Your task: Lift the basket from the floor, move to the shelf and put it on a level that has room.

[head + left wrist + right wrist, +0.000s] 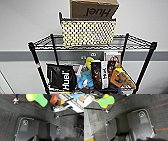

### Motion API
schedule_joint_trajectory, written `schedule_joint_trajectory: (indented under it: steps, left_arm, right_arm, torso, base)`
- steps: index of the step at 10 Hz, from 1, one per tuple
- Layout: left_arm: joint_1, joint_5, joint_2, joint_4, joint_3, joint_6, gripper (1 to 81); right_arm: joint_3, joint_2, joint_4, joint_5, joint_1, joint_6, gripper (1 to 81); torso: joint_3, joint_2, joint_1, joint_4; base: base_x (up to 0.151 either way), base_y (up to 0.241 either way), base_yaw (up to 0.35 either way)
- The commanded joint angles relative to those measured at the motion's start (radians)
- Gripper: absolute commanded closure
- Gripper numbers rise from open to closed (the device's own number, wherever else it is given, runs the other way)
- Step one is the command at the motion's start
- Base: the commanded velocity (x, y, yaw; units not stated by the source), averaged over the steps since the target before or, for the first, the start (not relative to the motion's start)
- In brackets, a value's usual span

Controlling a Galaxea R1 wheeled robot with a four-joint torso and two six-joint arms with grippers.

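Cream woven basket [88, 32], seemingly dark-rimmed, atop shelf [140, 45].

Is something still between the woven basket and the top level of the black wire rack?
No. The cream-white woven basket with dark rim already sits on the black wire rack's topmost tier; a brown cardboard Huel box stands behind it.

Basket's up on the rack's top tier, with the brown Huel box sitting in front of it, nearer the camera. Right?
Not quite. In the head view the basket does sit on the top tier, but the Huel box is behind it, toward the wall, not in front.
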Motion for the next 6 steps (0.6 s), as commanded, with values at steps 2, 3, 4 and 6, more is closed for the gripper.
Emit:
schedule_joint_trajectory:
  steps: [2, 3, 4, 6]
  left_arm:
    - [-0.007, 0.04, 0.088, 0.072, -0.11, -0.001, 1.0]
    - [-0.001, 0.041, 0.122, 0.074, -0.151, 0.0, 1.0]
    - [0.011, 0.041, 0.172, 0.084, -0.214, 0.0, 1.0]
    - [0.039, 0.04, 0.244, 0.103, -0.302, 0.0, 1.0]
  right_arm:
    - [-0.079, 0.085, 0.007, -0.027, 0.001, -0.066, 1.0]
    - [-0.123, 0.122, 0.007, -0.025, -0.01, -0.078, 1.0]
    - [-0.175, 0.165, 0.006, -0.025, -0.019, -0.101, 1.0]
    - [-0.264, 0.226, 0.0, -0.027, -0.033, -0.115, 1.0]
  torso:
    - [0.0, 0.0, 0.0, 0.0]
    - [0.0, 0.0, -0.001, 0.0]
    - [0.0, -0.001, -0.001, 0.0]
    - [0.001, -0.001, -0.001, 0.0]
  base:
    - [0.0, 0.0, 0.0]
    - [0.0, 0.0, 0.0]
    - [0.0, 0.0, 0.0]
    - [0.0, 0.0, 0.0]
